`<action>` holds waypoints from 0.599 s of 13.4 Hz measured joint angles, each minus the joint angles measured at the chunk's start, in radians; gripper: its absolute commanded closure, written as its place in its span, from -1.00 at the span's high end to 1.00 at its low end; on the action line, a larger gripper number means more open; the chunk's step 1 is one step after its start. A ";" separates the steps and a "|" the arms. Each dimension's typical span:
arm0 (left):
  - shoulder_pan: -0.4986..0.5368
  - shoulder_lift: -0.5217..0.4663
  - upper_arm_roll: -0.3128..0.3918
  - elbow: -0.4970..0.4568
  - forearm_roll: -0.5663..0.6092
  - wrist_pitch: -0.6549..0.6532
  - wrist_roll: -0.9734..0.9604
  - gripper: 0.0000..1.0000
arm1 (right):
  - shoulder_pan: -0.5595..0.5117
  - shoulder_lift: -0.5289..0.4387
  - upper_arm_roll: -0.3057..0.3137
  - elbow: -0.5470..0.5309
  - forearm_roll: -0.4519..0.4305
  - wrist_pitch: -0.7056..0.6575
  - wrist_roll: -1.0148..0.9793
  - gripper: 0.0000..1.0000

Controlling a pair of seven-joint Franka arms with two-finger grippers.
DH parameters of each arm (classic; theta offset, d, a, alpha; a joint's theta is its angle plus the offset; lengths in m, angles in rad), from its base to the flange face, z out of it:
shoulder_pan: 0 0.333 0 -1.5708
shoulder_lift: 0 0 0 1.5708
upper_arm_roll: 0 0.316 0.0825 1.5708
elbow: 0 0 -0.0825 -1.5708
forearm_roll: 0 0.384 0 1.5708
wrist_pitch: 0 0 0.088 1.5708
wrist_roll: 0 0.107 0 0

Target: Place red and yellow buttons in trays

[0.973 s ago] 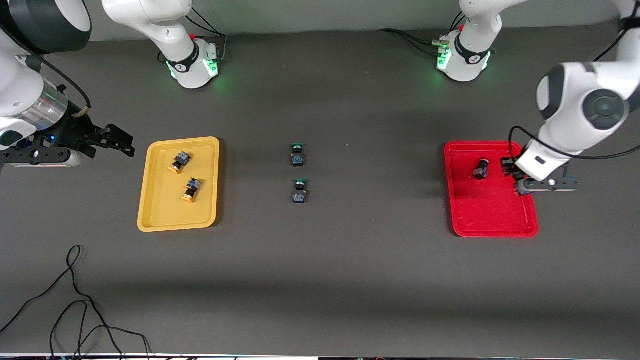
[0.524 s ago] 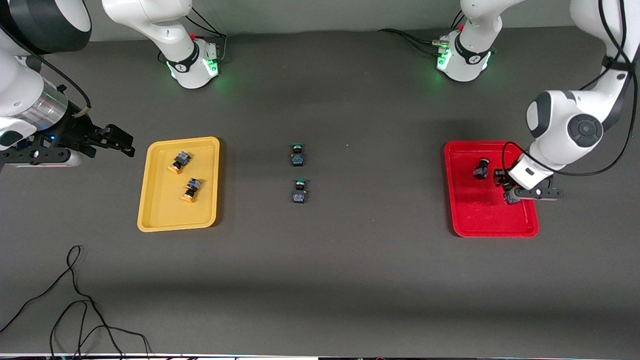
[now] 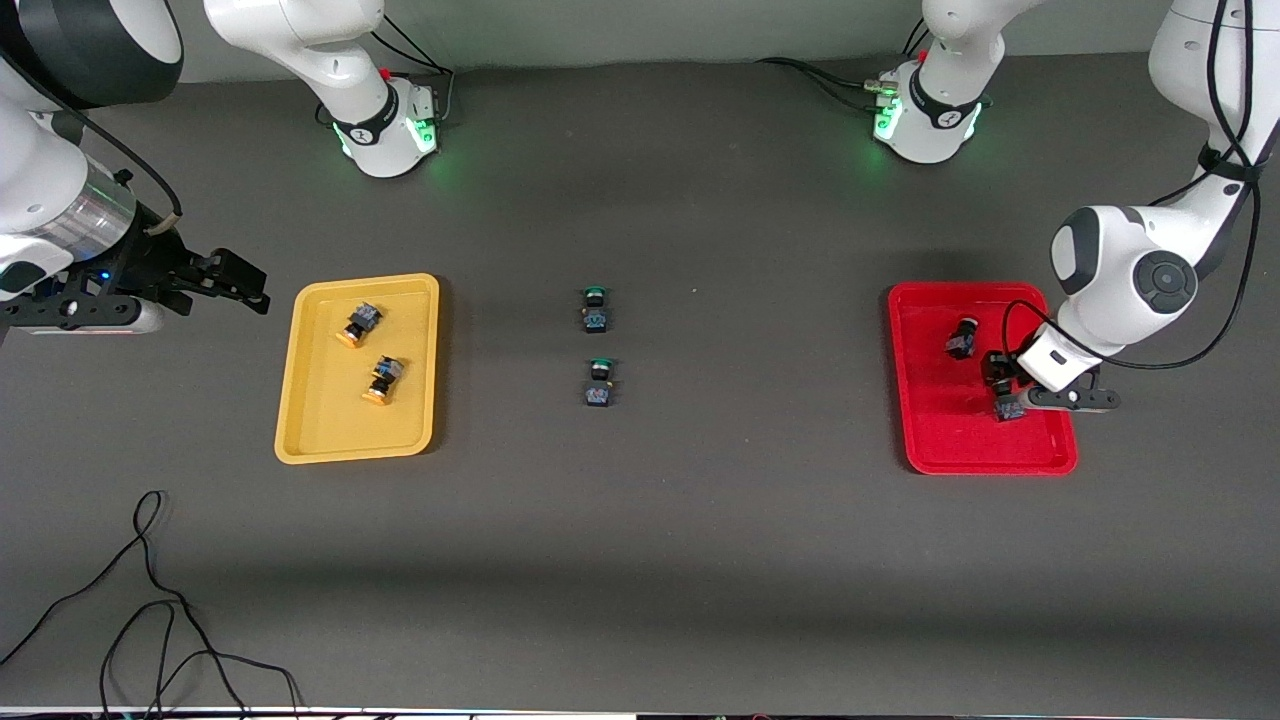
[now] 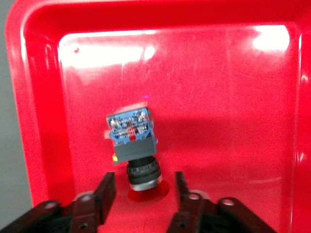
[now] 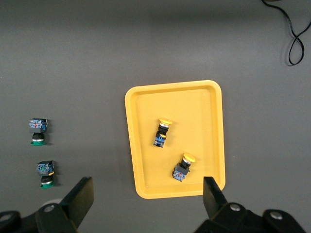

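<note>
- Yellow tray point(image 3: 300, 400) toward the right arm's end of the table; two yellow-capped buttons point(image 3: 360, 323) point(image 3: 382, 379) lying inside it on their sides, apart from each other. That half of the job judged done.
- Right gripper point(image 3: 235, 278) parked just off the yellow tray's end, fingers point(image 5: 83, 196) spread wide and empty in the right wrist view. Waiting.
- Red tray point(image 3: 930, 440) toward the left arm's end. One red-capped button point(image 3: 961, 339) already lying in it.
- Left gripper point(image 3: 1003, 385) low over the red tray, beside that first button. Second red button point(image 4: 134, 145) directly ahead of the fingers point(image 4: 104, 191), lying on the tray floor, cap toward the gripper, blue terminal face away.
- Fingers parted on either side of the cap, no contact visible; looks released, not held.
- Step in hand: last placement, release stage. All four task buttons now inside trays.
- Next move as judged: straight lift clear of the tray, jaws kept apart, without brushing the cap or the neighbouring button.
- Two green-capped buttons point(image 3: 595, 310) point(image 3: 599, 383) mid-table between the trays; not part of the task, to be left alone.
</note>
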 measured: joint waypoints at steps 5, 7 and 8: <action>-0.032 -0.094 -0.030 0.181 0.000 -0.356 0.003 1.00 | 0.000 0.000 0.000 0.000 0.000 0.000 0.000 1.00; -0.041 -0.133 -0.050 0.321 -0.001 -0.543 0.003 1.00 | 0.000 0.000 0.000 0.000 0.000 0.000 0.001 1.00; -0.044 -0.145 -0.064 0.390 -0.002 -0.620 0.003 1.00 | 0.000 0.000 0.000 0.000 0.000 0.000 0.001 1.00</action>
